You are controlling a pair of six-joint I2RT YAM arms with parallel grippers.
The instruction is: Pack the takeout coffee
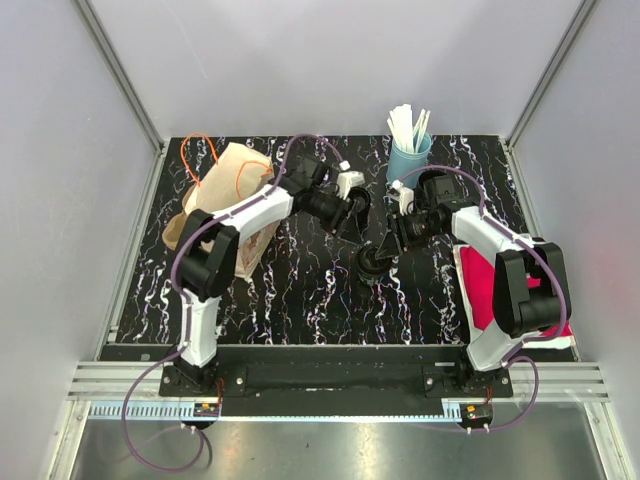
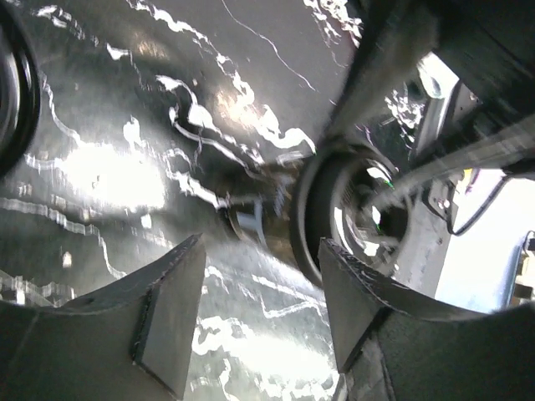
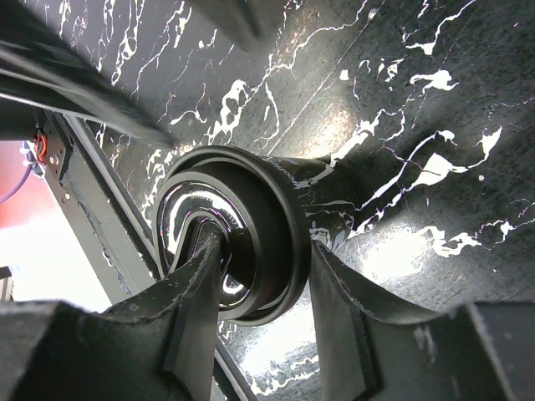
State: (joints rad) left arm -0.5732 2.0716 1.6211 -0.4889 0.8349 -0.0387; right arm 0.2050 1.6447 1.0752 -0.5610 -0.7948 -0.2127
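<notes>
Pale walls [image 1: 60,150] enclose marbled tabletop [image 1: 300,290] and black cup [image 1: 372,262].

Black white-veined marble-look tabletop [image 1: 300,290]: glossy, smooth, strong glare. Black round plastic cup [image 3: 276,209], frame centre: shiny, smooth, reflective inside. Brown paper bag [image 1: 235,175], upper left: matt, creased. Light blue cup [image 1: 408,160], top: smooth.

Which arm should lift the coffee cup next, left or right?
Right: the right claw clasps the black cup at its lid end; the left claw stands open beside it, holding nothing, though nearer the paper bag.
</notes>
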